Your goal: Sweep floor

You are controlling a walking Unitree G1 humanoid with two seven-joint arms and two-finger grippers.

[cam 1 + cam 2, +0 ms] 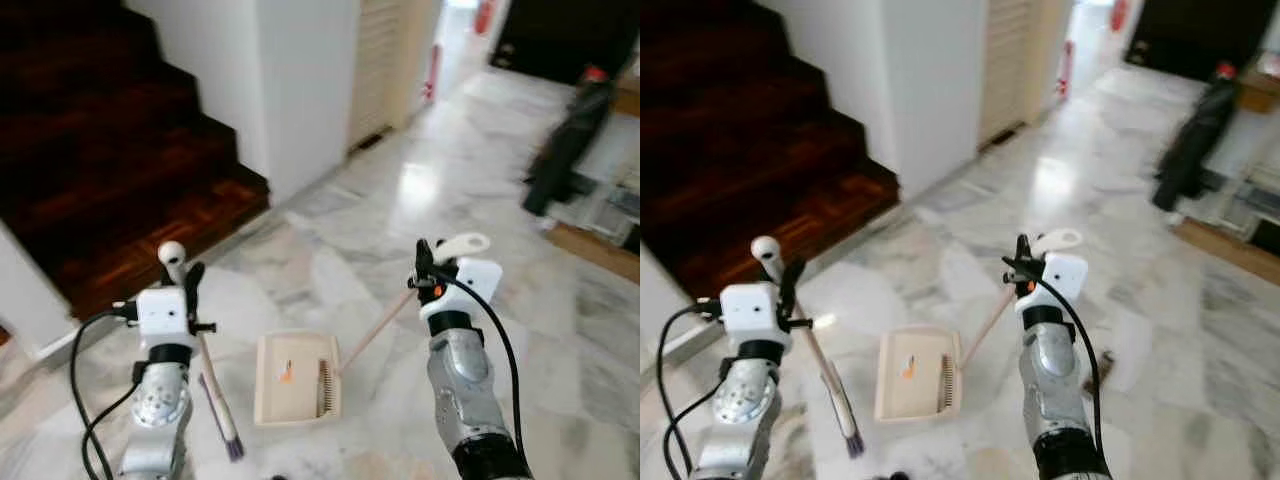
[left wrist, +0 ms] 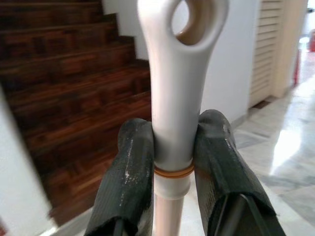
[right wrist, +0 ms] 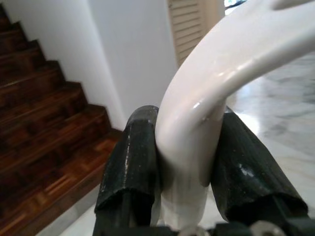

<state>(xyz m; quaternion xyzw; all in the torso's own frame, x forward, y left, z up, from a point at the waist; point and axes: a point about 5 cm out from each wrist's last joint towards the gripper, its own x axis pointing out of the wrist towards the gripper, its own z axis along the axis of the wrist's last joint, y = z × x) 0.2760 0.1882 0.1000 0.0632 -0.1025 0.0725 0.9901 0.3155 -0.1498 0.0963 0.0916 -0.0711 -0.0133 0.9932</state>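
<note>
Left end effector (image 2: 172, 162) clenched on broom (image 1: 205, 375); right end effector (image 3: 184, 162) grasping dustpan (image 1: 295, 378) handle. Dustpan on floor (image 1: 480, 180) between them, orange scrap inside. You next brush remaining dirt panward.

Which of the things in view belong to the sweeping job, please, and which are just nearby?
Job:
- white-handled broom with dark bristles, in the left end effector
- cream plastic dustpan with a long handle, in the right end effector

Nearby:
- dark wooden stairs
- black bag
</note>
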